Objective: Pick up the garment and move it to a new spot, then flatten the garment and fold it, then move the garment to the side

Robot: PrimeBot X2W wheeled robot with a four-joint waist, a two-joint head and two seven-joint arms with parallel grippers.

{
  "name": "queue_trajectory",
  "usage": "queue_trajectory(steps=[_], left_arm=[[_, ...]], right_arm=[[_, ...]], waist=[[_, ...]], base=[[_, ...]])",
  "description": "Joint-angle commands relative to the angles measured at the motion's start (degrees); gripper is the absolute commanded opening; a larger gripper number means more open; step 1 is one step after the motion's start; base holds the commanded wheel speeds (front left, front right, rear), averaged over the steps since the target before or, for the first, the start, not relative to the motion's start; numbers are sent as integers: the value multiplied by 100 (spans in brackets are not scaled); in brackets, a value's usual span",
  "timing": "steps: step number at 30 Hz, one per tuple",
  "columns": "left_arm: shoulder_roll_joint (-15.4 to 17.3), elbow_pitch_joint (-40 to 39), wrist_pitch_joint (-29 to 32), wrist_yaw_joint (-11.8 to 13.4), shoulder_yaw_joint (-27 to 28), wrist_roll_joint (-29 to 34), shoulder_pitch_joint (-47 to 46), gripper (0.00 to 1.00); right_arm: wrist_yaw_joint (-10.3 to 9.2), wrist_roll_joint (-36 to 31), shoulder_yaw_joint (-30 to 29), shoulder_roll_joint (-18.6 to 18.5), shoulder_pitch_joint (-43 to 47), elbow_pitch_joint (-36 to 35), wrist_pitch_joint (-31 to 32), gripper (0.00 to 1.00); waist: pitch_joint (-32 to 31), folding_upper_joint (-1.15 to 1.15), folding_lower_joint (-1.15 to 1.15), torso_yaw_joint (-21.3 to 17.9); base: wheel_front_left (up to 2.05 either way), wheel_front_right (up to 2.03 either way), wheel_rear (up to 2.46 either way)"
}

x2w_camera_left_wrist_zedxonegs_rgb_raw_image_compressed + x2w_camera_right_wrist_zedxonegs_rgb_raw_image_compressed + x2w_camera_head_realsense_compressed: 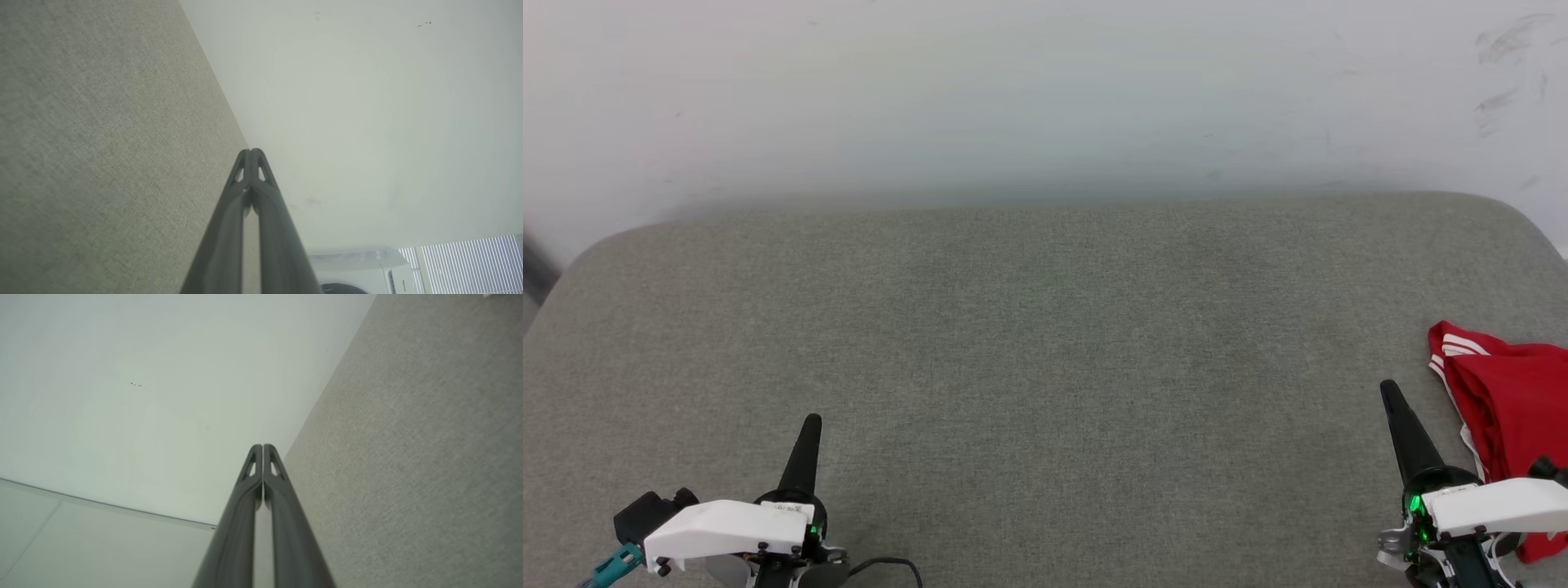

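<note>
The garment (1515,400) lay bunched at the right edge of the head view, red with white striped trim showing at its upper left corner, on a grey fabric surface (1045,327). The right end effector (1388,392) sat at the lower right, just left of the garment and gripping nothing, its fingers pressed together in the right wrist view (262,448). The left end effector (810,423) sat at the lower left, well apart from the garment, its fingers likewise closed tip to tip (251,152). A pale wall (1045,98) ran across the top.
</note>
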Motion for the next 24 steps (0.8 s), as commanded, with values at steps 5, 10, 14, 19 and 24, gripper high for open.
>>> queue_trajectory(steps=[5,10,14,19,24], left_arm=[[-32,-50,100,-60,73,-314,-152,0],[-50,-53,155,-76,116,-534,-166,0],[-64,-55,205,-105,149,-702,-178,0],[-90,-56,287,-129,198,-985,-207,0],[-109,-56,342,-162,229,-1176,-231,0]], right_arm=[[-1,361,-39,24,-145,29,49,0],[-1,605,-59,32,-181,64,69,0],[-1,793,-75,39,-186,94,99,0],[-1,1109,-101,47,-227,140,129,0],[-1,1322,-118,55,-265,173,153,0]], waist=[[17,0,0,24],[31,0,0,45],[42,0,0,62],[62,0,0,91],[77,0,0,112]], base=[[0,0,0],[0,0,0],[0,0,0],[0,0,0],[0,0,0]])
